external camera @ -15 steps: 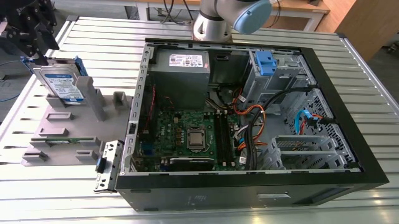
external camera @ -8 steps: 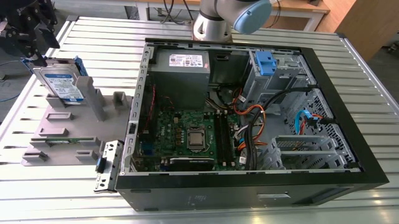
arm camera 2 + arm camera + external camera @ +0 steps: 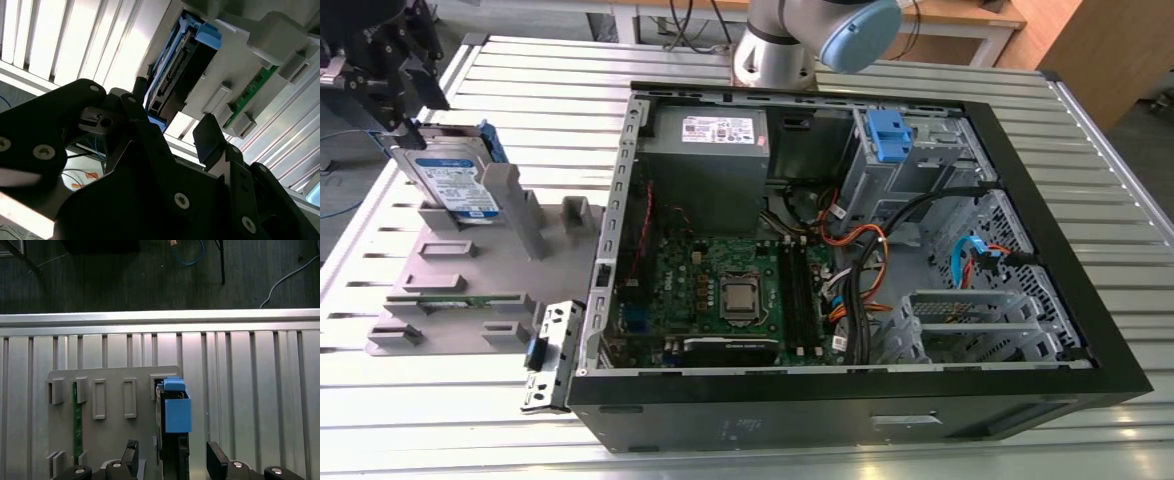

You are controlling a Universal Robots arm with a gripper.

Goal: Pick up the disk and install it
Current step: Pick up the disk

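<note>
The disk (image 3: pixel 454 180) stands on edge in a slot of the grey holder plate (image 3: pixel 480 270), at the exterior view's left. It is silver-grey with a white-and-blue label and blue side rails. My gripper (image 3: pixel 403 120) hangs just above its upper end. In the first wrist view the gripper (image 3: pixel 173 460) is open, and its black fingers (image 3: pixel 131 452) stand on either side of the disk (image 3: pixel 175 415) with a gap on each side. The second wrist view shows the disk's (image 3: pixel 175 75) connector edge just beyond the open gripper (image 3: pixel 172 112).
An open black computer case (image 3: pixel 1067 250) lies on the slatted metal table (image 3: pixel 1121 150), with a blue drive bay clip (image 3: pixel 887 135) at its far corner. A green circuit strip (image 3: pixel 454 297) sits in the holder plate. The arm's base (image 3: pixel 781 45) stands behind the case.
</note>
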